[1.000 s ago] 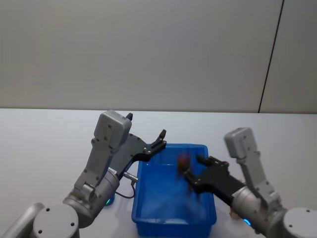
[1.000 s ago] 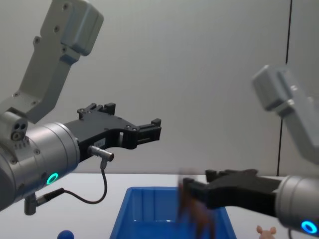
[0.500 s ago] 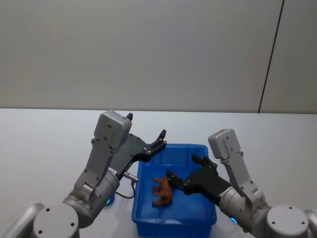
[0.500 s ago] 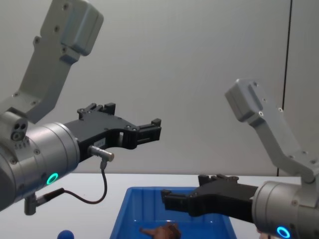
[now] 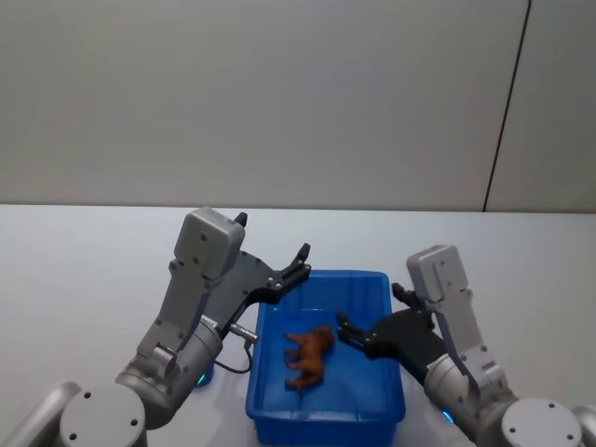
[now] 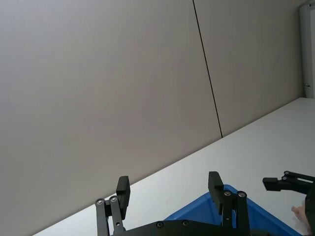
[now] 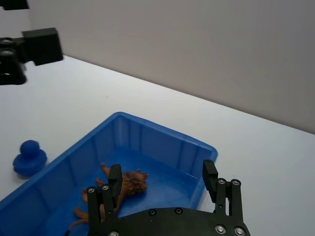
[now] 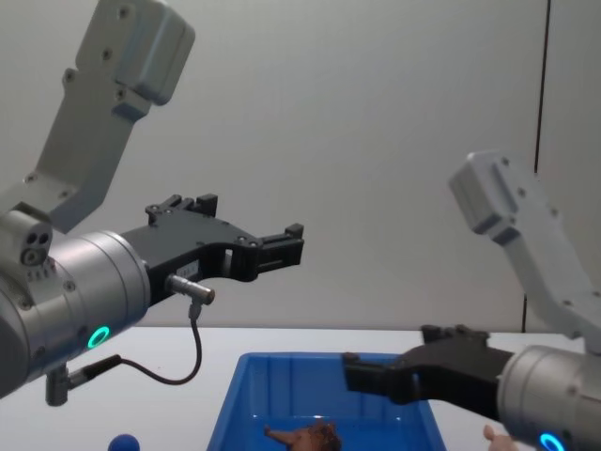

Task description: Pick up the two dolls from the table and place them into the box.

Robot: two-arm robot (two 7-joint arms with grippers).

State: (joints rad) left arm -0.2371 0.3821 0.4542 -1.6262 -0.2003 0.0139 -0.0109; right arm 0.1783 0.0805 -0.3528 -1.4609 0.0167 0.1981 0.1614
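Trouble: the spread right hand [image 5: 369, 307] could knock the box [image 5: 326, 421], where the brown doll [image 5: 310, 352] lies, reaching for the pink doll [image 8: 491, 433] on the table [image 5: 74, 270] beside it. Left hand [image 6: 168, 183] hangs spread.

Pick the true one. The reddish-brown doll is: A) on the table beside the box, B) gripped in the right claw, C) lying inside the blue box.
C: the reddish-brown doll lies on the floor of the box, and the right claw is open above it.
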